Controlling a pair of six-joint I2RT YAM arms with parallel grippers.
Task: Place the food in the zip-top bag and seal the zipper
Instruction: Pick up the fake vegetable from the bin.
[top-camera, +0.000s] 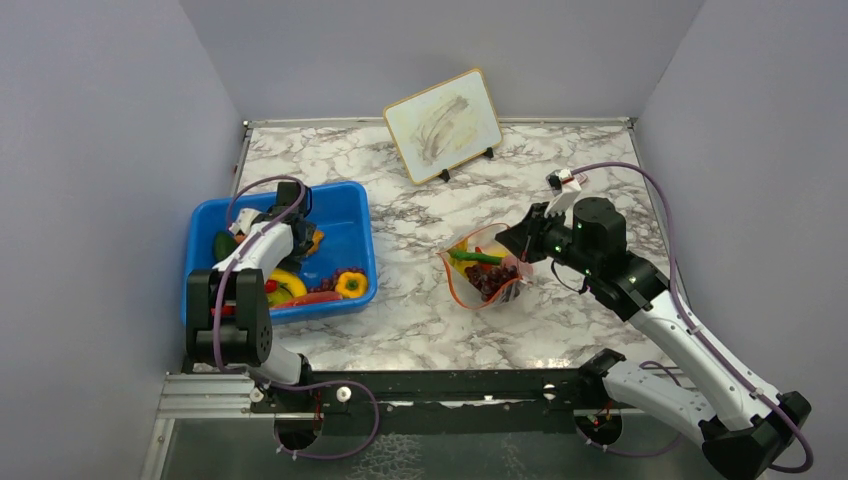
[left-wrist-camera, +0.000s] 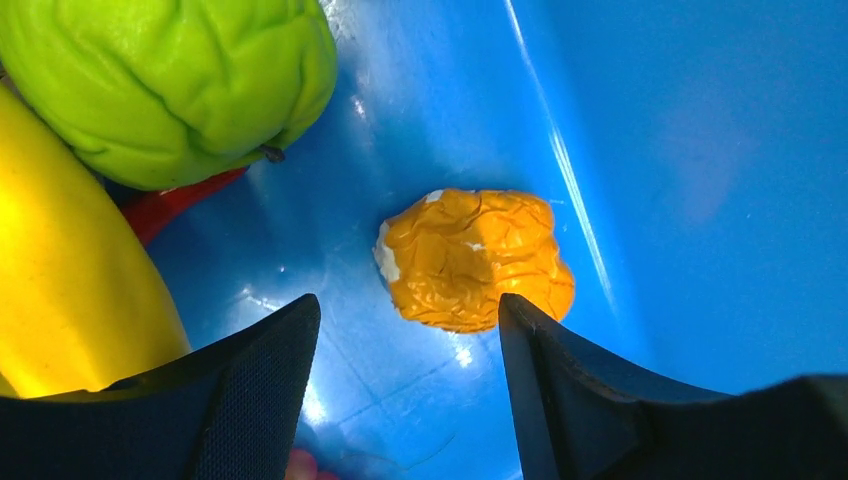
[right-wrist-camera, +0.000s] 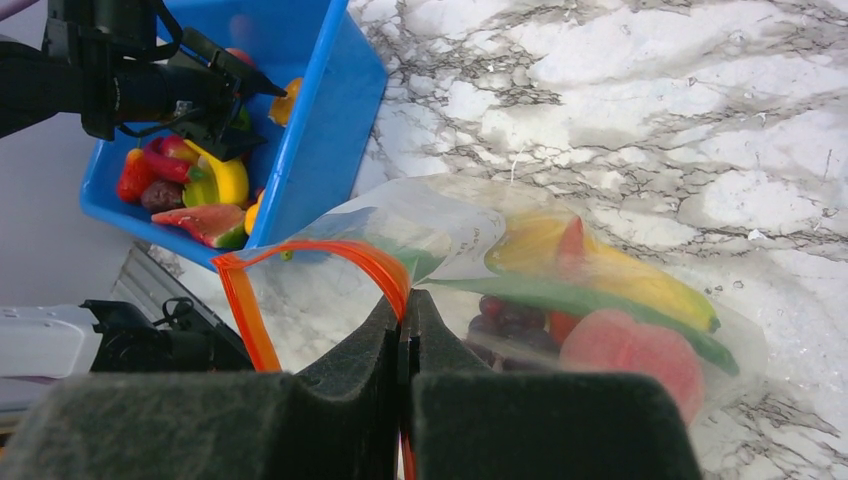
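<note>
Bin (top-camera: 340, 225): blue, at 9 o'clock on the surface (top-camera: 420, 330); several pieces of food (top-camera: 350, 285) lie in it.
Left claw (left-wrist-camera: 407, 310): down in the bin, jaws wide, one on each side of an orange piece (left-wrist-camera: 470, 258); it grips nothing yet.
Beside it: a green piece (left-wrist-camera: 180, 80) at the orange piece's 8 o'clock and a banana (left-wrist-camera: 60, 270) at its 7 o'clock.
Bag (right-wrist-camera: 450, 230): near mid-surface, a little toward 4 o'clock, mouth gaping toward 9 o'clock.
Zipper (right-wrist-camera: 300, 250): unsealed, bowed into an open loop.
Inside bag: grapes (right-wrist-camera: 505, 320), a peach piece (right-wrist-camera: 630, 350), and long yellow and green pieces.
Right claw (right-wrist-camera: 405, 300): at the bag's 3 o'clock, jaws clamped on its mouth edge at the zipper, propping it open.
Done: part of the food is bagged.
Left: the bin's remaining pieces, probably the orange one next, then sealing.
</note>
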